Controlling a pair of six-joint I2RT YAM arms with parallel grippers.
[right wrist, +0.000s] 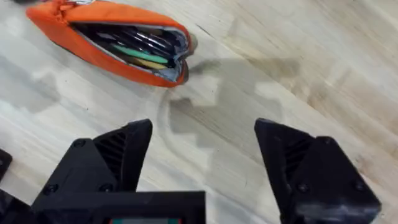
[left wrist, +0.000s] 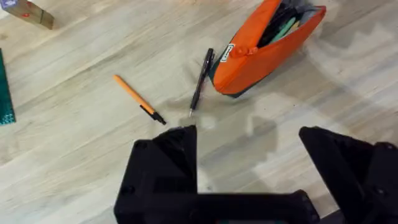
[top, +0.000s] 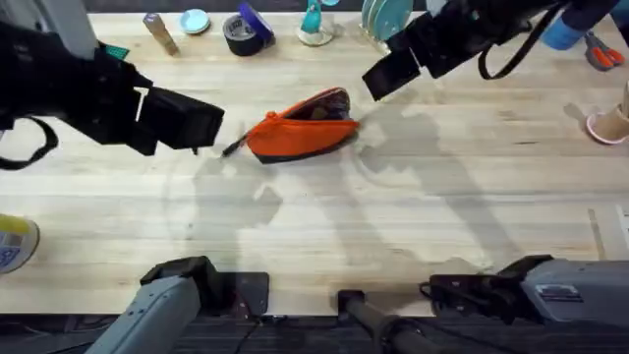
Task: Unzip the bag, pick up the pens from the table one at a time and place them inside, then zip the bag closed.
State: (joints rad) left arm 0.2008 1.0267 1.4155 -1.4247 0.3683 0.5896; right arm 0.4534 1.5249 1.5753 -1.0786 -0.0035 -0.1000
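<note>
- Black left gripper (left wrist: 249, 146) hangs released, fingers spread, above the table (top: 324, 216).
- An orange pen (left wrist: 138, 99) and a dark pen (left wrist: 201, 81) lie just ahead of it.
- The bag (top: 300, 126), unzipped with pens inside, sits between both grippers, the dark pen touching its end.
- Right gripper (right wrist: 202, 149) hangs spread wide and empty, near the bag.

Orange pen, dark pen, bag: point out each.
orange pen (left wrist: 135, 96), left wrist view, mid-barrel.
dark pen (left wrist: 201, 81), left wrist view, mid-barrel.
bag (left wrist: 258, 62), left wrist view, orange side panel.
</note>
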